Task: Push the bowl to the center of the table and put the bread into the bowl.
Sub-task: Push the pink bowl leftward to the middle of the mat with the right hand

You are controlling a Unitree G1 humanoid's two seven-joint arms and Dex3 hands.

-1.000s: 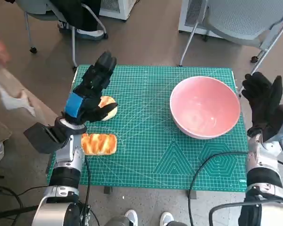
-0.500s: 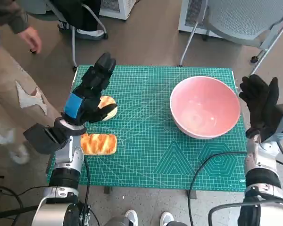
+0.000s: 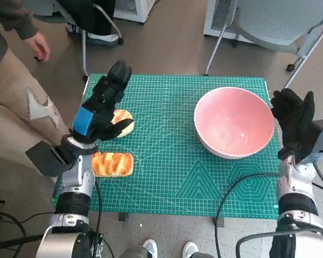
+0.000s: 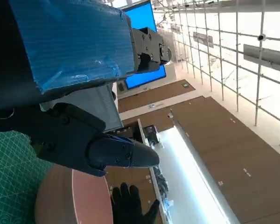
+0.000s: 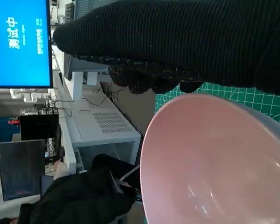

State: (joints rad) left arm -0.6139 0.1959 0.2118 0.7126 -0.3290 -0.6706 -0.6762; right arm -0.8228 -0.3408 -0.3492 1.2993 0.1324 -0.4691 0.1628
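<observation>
Head view, bowl: the pink bowl stands upright, mouth up, on the green mat at the bench's right side, just beside the right hand's fingers; I cannot tell whether they touch its rim.
Right hand: the gloved right hand is raised at the bench's right edge, fingers spread and grasping nothing.
Bread: a glazed loaf lies below the left hand's fingers, its long axis running across the bench; a round bun sits partly under that hand.
Left hand: the left hand hovers over the bun, fingers extended, thumb curled beside it; it does not grip the bun.
Left wrist view: shows the bowl's rim and the gloved fingers beyond it.
Right wrist view: shows a blue screen with white characters and a seated person in dark clothing past the bowl.
Person: a sleeve and hand show at the head view's far left.
</observation>
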